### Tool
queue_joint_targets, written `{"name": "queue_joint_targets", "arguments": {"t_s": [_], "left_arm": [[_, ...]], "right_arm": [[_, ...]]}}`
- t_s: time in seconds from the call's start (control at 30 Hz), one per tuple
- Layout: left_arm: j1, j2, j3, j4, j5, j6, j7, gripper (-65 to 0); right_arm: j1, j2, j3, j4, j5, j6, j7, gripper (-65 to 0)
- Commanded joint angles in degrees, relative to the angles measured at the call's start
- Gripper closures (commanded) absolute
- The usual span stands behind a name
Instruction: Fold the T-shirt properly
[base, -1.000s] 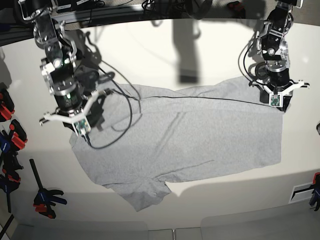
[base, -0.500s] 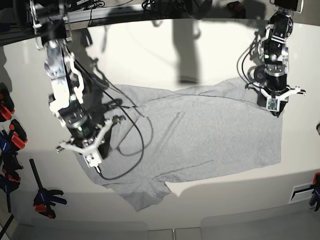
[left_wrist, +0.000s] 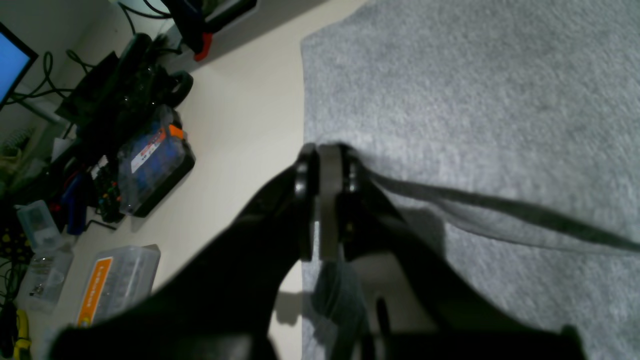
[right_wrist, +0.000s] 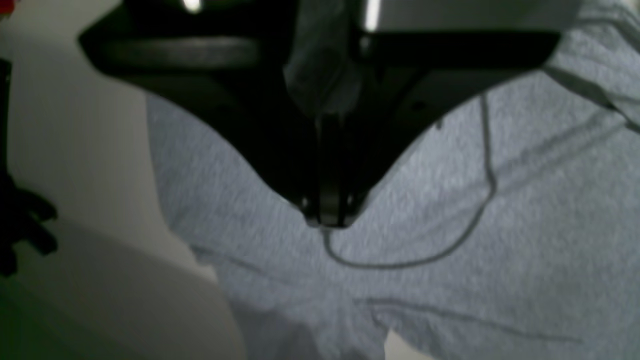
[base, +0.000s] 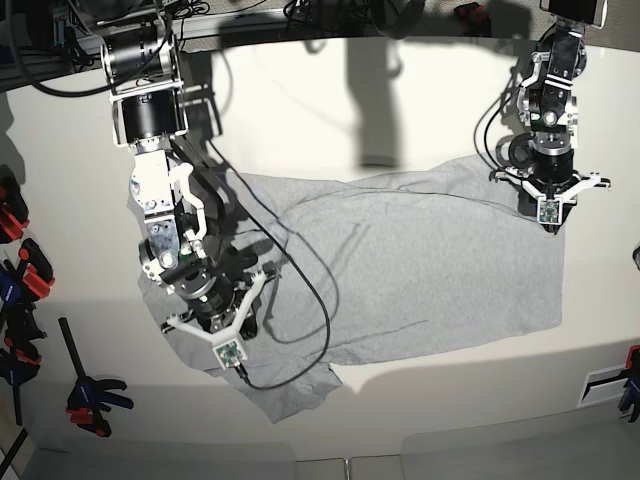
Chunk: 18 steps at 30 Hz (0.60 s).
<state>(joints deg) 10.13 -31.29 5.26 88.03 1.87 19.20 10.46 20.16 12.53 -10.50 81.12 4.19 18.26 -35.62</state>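
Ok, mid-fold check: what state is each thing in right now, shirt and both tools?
T-shirt: spread on the table, plain side up, far edge partly folded over, not yet neatly folded.
Left tool: shut on the T-shirt's edge, fabric pulled taut from it.
Right tool: shut, nothing between its fingers, well above the shirt.

matt heathered cloth T-shirt (base: 420, 260), smooth table (base: 300, 110)
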Motion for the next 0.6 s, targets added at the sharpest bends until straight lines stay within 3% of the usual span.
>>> {"name": "queue_joint_targets", "arguments": {"t_s": [0.0,0.23,0.43,0.57], "left_arm": [[-0.81,-0.96,-0.39,0.76,0.55,0.68,-1.57,0.0],[-1.68,-0.96,-0.39,0.44,0.59,0.68,-1.55,0.0],[-5.27,-0.96,-0.39,-4.20,-1.16,0.68,-1.55,0.0],[-6.49,-0.96,-0.39,-8.70,-3.89,0.68,-1.62,0.0]], "right_arm": [[1.88,0.15,0.31,0.61,0.28,-0.09,1.55,0.0],[1.88,0.15,0.31,-0.04,0.28,-1.11,0.68,0.0],[1.88,-0.02,0.33,-0.04,-3.61,-12.02,0.63,0.0],[1.86,-0.50,0.35,-0.04,-7.85,-12.35,-0.09,0.0]]}}
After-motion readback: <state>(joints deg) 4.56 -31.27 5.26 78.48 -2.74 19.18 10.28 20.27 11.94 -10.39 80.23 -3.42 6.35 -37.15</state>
